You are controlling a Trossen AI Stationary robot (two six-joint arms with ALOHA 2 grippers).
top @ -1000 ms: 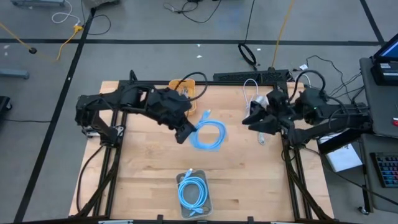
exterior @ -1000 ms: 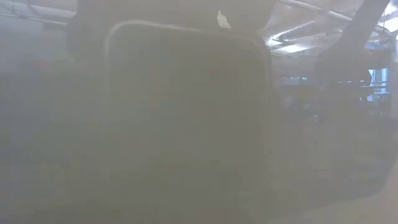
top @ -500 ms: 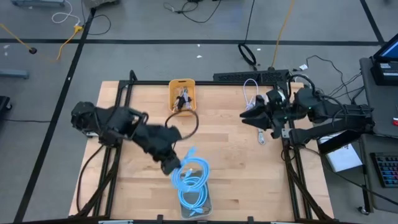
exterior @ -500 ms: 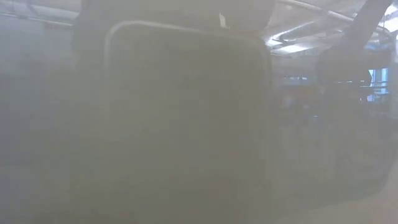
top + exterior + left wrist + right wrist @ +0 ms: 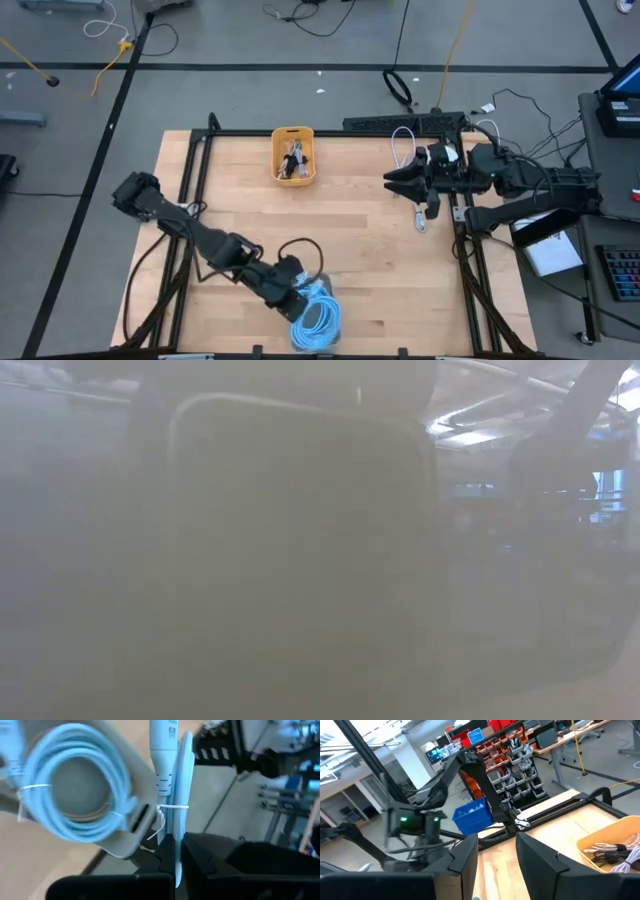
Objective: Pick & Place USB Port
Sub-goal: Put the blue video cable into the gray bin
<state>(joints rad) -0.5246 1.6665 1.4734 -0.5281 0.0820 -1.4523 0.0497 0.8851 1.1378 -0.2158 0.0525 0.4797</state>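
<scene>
The left hand [image 5: 292, 298] is still well above the near edge of the worktop [image 5: 380, 270], toward the clear tray [image 5: 330, 322] that sits there. Its fingers [image 5: 150, 870] are pinched nearly closed on a coiled light-blue cable [image 5: 170, 795], with only the thin bundle between them. In the left wrist view the cable stands up from between the fingers, bound by a white tie [image 5: 172, 808], its plug end pointing away from the hand. Just beside it, a second blue coil [image 5: 75, 795] lies flat in the tray [image 5: 120, 842], bound with ties of its own. From above, the blue coils [image 5: 316, 312] overlap at the tray, but the held cable is still well above the tray floor and the coil below it. A dark loop of cable [image 5: 298, 252] arcs up behind the left hand.

The right hand [image 5: 392, 181] waits at the far right of the worktop, pointing inward, its fingers [image 5: 465, 862] spread apart and holding nothing. A white cable [image 5: 404, 146] lies near it by the back edge. A yellow bin [image 5: 293, 155] with dark and pale cables in it stands at the far middle of the worktop, well apart from both hands; it also shows in the right wrist view [image 5: 610, 842].

The low view is fogged and shows nothing readable.
</scene>
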